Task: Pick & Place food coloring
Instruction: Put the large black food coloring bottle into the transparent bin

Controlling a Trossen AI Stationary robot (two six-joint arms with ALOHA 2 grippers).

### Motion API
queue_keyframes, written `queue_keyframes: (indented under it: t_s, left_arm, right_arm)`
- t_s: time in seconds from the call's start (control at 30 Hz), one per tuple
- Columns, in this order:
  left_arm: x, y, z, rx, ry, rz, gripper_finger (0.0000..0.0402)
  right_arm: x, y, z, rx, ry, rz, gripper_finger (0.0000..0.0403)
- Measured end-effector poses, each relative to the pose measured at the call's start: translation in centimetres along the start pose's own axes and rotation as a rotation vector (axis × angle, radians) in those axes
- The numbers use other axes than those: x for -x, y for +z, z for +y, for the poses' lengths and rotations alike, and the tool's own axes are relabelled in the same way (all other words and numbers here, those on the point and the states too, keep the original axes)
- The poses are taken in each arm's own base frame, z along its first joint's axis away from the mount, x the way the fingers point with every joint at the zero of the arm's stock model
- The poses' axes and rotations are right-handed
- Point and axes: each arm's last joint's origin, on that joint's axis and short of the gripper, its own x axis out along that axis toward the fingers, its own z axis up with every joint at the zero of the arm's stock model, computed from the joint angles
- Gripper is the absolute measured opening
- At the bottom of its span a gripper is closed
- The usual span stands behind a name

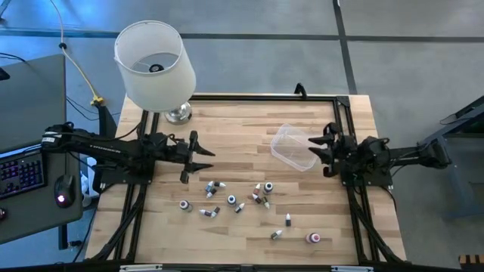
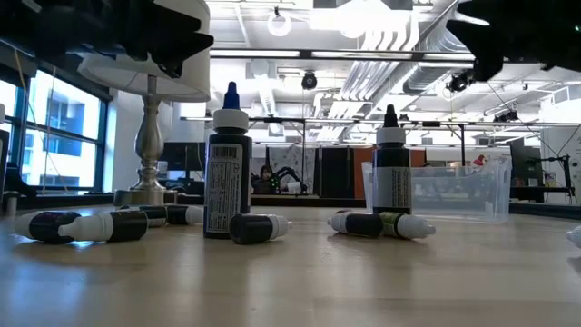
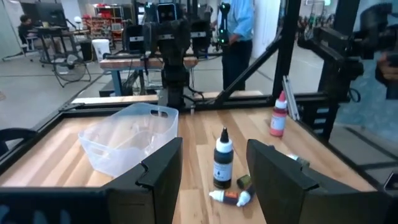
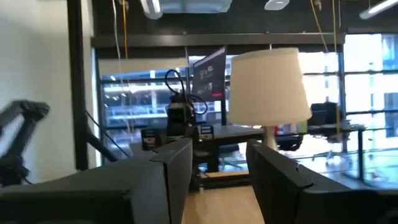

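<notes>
Several tiny food coloring bottles (image 1: 234, 202) are scattered over the near middle of the wooden table. Most lie on their sides; a few stand upright, such as a dark one (image 3: 222, 163) and a red one (image 3: 278, 118). In the low view two upright bottles (image 2: 228, 173) (image 2: 392, 168) rise above the lying ones. My left gripper (image 1: 203, 155) hovers open above the table, left of the bottles, pointing right (image 3: 214, 149). My right gripper (image 1: 321, 149) is open, raised at the right side of the clear tub (image 1: 293, 147), and faces the lamp (image 4: 219, 152).
A white-shaded lamp (image 1: 155, 64) stands on its metal base at the far left corner. The clear tub (image 3: 130, 140) rests on the table right of centre. Black frame rails (image 1: 344, 113) run along the table's edges. A person (image 3: 239, 25) stands beyond the table.
</notes>
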Motion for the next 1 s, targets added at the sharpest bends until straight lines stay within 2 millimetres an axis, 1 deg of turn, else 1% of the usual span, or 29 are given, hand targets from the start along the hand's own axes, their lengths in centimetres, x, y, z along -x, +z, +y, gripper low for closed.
queue_keyframes:
  t_s: [0.07, 0.13, 0.23, 0.3, 0.43, 0.6, 0.73, 0.83, 1.0]
  left_arm:
    - [0.0, 0.0, 0.0, 0.003, 0.002, 0.000, 0.0177]
    - [0.0, 0.1, 0.0, 0.002, 0.007, -0.015, 0.0177]
    - [0.0, 0.2, 0.0, 0.005, 0.010, -0.022, 0.0177]
    - [0.0, 0.2, 0.0, 0.005, 0.010, -0.022, 0.0177]
    - [0.0, 0.2, 0.0, 0.006, 0.013, -0.022, 0.0177]
    - [0.0, 0.2, 0.0, 0.006, 0.014, -0.022, 0.0177]
    - [0.0, 0.2, 0.0, 0.005, 0.014, -0.022, 0.0177]
    - [0.0, 0.2, 0.0, 0.006, 0.014, -0.022, 0.0177]
    - [0.0, 0.2, 0.0, 0.006, 0.014, -0.022, 0.0177]
  right_arm:
    - [-1.0, 0.9, 0.1, 0.016, 0.010, 0.012, 0.0145]
    - [-2.3, 1.5, 0.4, 0.004, 0.056, 0.060, 0.0147]
    - [-4.5, 0.9, 0.8, -0.017, 0.101, 0.196, 0.0147]
    - [-5.8, -0.2, 1.0, -0.041, 0.095, 0.292, 0.0147]
    - [-7.9, -3.3, 1.3, -0.093, 0.122, 0.460, 0.0149]
    - [-10.1, -6.4, 1.9, -0.140, 0.229, 0.510, 0.0149]
    - [-11.2, -8.2, 2.3, -0.162, 0.319, 0.531, 0.0149]
    - [-11.6, -9.4, 2.5, -0.176, 0.359, 0.576, 0.0149]
    - [-11.9, -10.3, 2.7, -0.169, 0.420, 0.604, 0.0147]
